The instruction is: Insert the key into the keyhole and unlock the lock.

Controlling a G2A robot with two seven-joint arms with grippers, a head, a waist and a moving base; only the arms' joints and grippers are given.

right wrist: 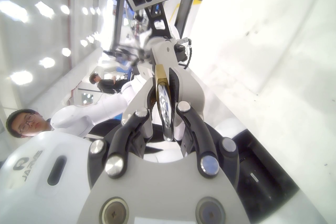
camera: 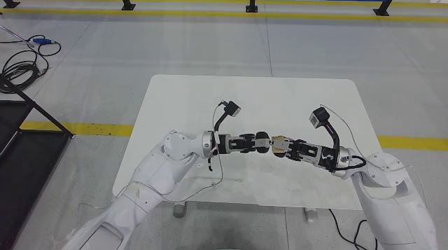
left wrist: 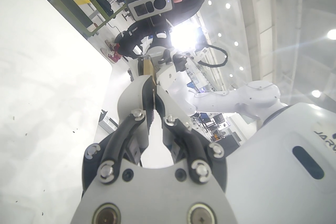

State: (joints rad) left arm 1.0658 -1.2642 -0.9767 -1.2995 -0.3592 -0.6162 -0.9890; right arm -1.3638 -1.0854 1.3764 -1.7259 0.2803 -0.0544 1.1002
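Over the table [camera: 301,99], toward six o'clock, we see the grippers meet tip to tip. The right gripper [right wrist: 162,79] clamps the brass lock [right wrist: 160,74] (shackle toward its wrist). The left gripper [left wrist: 152,86] pinches what seems the key [left wrist: 153,92], mostly hidden.

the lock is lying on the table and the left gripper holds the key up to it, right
Not quite. The lock is not lying on the table; the right gripper is shut on it, clear of the table, as the right wrist view shows. The left gripper does hold the key up to it.
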